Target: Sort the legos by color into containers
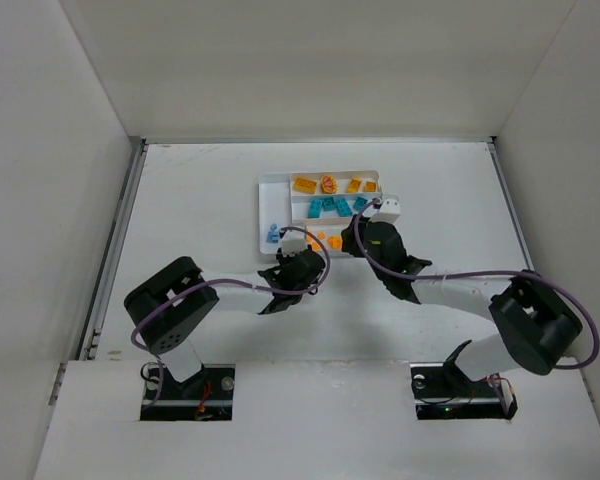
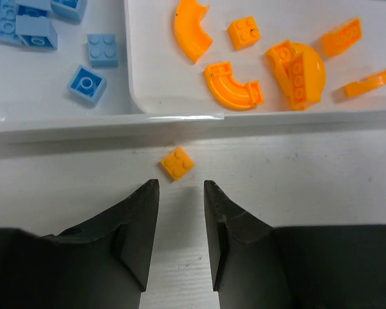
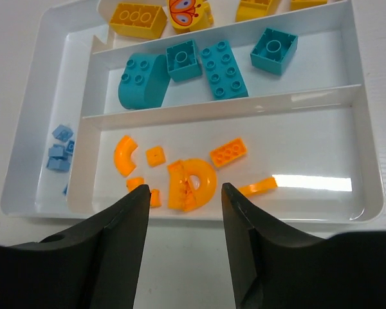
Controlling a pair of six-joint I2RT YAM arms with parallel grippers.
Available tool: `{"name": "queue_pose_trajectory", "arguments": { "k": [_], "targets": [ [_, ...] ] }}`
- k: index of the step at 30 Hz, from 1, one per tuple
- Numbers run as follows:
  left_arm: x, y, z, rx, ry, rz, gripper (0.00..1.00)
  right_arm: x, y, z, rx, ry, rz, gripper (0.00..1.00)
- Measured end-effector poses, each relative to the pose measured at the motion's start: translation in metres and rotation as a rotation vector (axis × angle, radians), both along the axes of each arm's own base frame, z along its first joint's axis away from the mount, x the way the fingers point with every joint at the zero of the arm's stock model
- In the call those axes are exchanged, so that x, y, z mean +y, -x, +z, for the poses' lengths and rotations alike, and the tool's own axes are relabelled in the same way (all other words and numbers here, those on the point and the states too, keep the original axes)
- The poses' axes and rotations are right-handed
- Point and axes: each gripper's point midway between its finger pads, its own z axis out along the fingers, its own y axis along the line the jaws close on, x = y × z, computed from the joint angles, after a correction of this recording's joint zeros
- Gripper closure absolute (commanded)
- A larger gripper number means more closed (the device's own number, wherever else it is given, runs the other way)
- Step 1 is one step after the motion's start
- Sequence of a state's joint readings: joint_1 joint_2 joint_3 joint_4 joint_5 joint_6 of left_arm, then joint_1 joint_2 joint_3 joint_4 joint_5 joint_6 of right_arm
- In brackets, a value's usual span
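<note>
Though outside the tray (image 2: 180, 120), 1 orange brick (image 2: 177, 163) near left hand (image 2: 180, 188)

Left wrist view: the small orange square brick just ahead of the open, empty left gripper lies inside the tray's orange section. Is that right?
No. The small orange brick lies on the table just outside the tray, by its near wall, not in its orange section; the left wrist view shows it. The left gripper is indeed open and empty, the brick just ahead.

Left gripper (image 2: 180, 188), right gripper (image 3: 185, 193): jaws apart.
</note>
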State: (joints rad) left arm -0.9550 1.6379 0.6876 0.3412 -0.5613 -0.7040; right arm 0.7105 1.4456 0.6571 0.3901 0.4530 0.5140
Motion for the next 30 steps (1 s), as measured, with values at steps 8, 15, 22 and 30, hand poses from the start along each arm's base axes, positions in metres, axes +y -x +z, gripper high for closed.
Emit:
{"name": "queue_pose_trajectory", "arguments": {
  "k": [8,15,22,30],
  "targets": [
    [-0.009,-0.013,-0.004,-0.034,-0.08,0.049,0.72,-0.004,0.03,0.009,-0.025,-0.035,0.046,0.46],
    [-0.008,-0.013,-0.009,-0.058,-0.159,0.076,0.72,-0.007,0.041,0.006,-0.021,-0.045,0.054,0.46],
    [-0.007,-0.02,-0.01,-0.081,-0.183,0.106,0.88,-0.003,0.044,0.01,-0.027,-0.059,0.065,0.46],
    [-0.003,0.006,-0.004,-0.074,-0.174,0.049,0.91,-0.01,0.054,0.009,-0.03,-0.072,0.064,0.46]
  ]
}}
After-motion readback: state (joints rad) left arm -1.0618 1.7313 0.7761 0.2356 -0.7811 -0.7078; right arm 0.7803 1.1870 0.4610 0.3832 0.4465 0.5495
